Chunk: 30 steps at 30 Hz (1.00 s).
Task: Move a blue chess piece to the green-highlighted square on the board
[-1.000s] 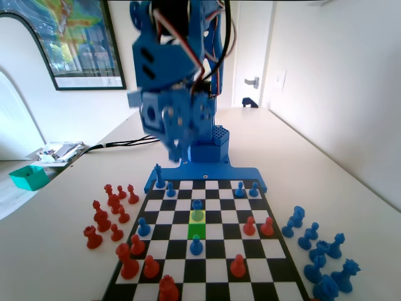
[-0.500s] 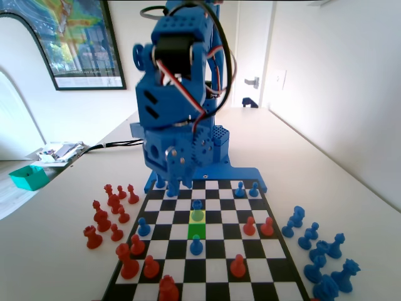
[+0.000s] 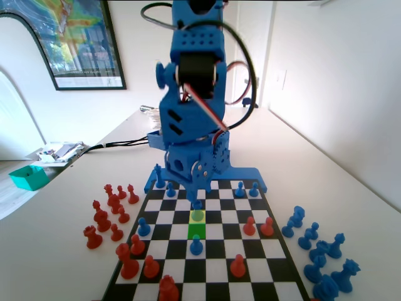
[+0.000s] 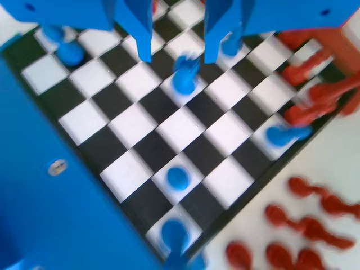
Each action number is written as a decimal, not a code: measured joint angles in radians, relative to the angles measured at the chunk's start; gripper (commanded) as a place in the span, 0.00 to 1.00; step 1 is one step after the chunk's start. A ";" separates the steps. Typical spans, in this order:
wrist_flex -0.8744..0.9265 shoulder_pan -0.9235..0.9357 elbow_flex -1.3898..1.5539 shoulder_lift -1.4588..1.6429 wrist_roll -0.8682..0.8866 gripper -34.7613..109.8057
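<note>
The gripper hangs low over the far half of the board, its jaws apart with a clear gap between them and nothing held. In the wrist view a crowned blue piece stands on a white square under that gap, touching neither jaw; the picture is blurred. In the fixed view the arm's body hides the jaws, and its lower end sits just above the same piece, seen at the far side of the yellow-green square. The piece's lower part, tinted green, stands on that paler square, and the green square lies just nearer the camera, bare, with a blue pawn on the next square along. The middle file is thus crowded; the squares either side of the green one are open. Red pieces stand off the board's left edge on the counter, blue pieces off its right edge, both well apart from the gripper.
</note>
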 measured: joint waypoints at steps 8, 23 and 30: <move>-0.002 -0.015 -0.023 -0.055 0.002 0.34; 0.061 -0.038 -0.126 -0.072 0.012 0.34; -0.009 -0.035 -0.087 -0.091 -0.003 0.34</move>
